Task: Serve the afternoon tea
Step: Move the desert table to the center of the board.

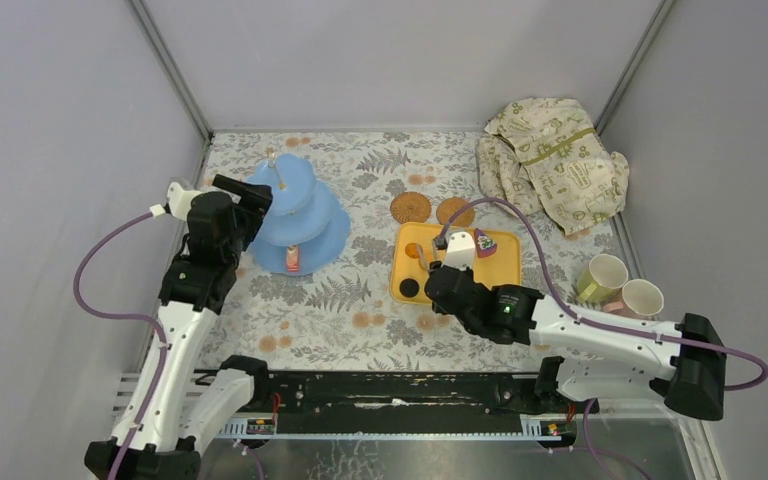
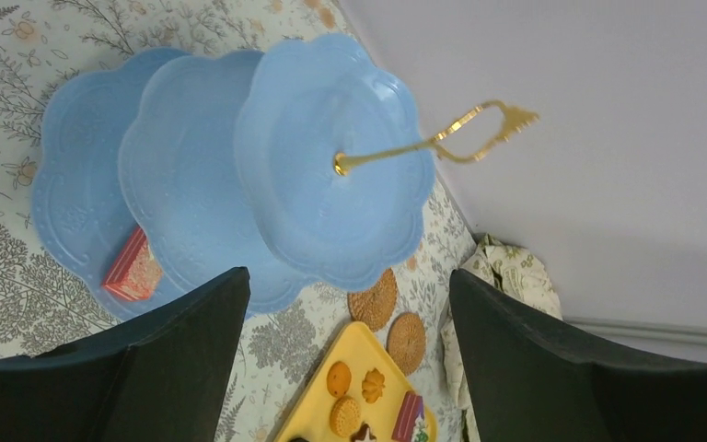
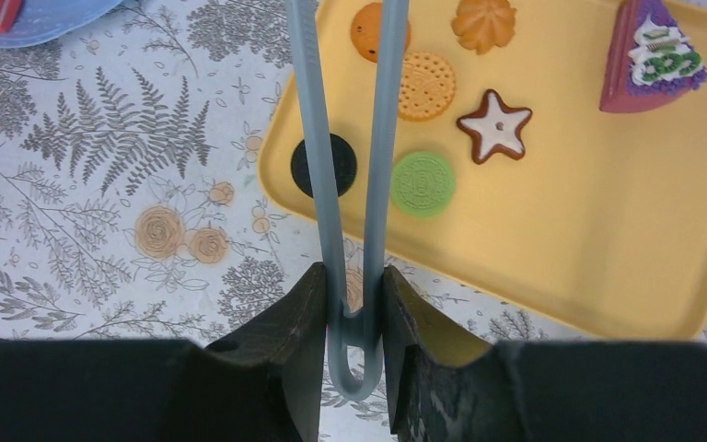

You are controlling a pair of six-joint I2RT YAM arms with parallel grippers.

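left tool point(image 2: 342, 299) gapes wide beside the stand point(image 2: 193, 157); right tool point(image 3: 354, 281) clamps grey tongs point(image 3: 382, 138), tips seemingly over the tray point(image 3: 562, 249)

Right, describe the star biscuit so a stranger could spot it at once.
Find the yellow rectangular tray on the floral tablecloth. Near its middle, beside the grey tongs, lies a brown star-shaped biscuit with white icing. Its neighbours, a green disc and a tan biscuit, are round; it alone has points.
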